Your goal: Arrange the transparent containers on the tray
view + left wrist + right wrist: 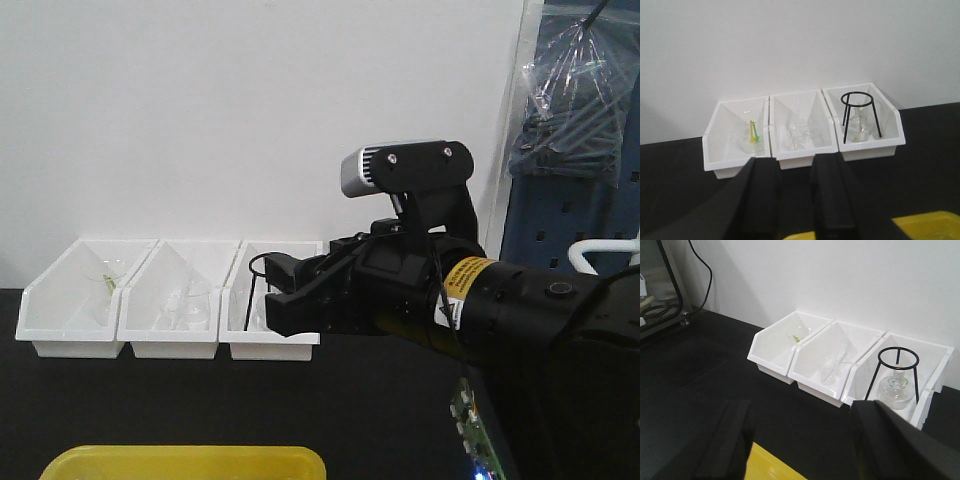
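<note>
Only an edge of the yellow tray [185, 462] shows, cut off at the bottom of the front view near the table's front; a slender yellow-green tube-like item can be made out in the left-hand bin. Clear glassware in the three white bins [802, 150] is hard to identify. One black wire tripod [859, 115] stands in the right-hand bin. The black table [705, 370] meets a white wall [250, 110]. The right gripper [800, 440] is spread wide and empty; the left gripper [792, 195] stands slightly parted, holding nothing.

Plain white wall [220, 110], black tabletop [700, 370], blue pegboard [560, 220] at right, black cable [702, 270] in corner
</note>
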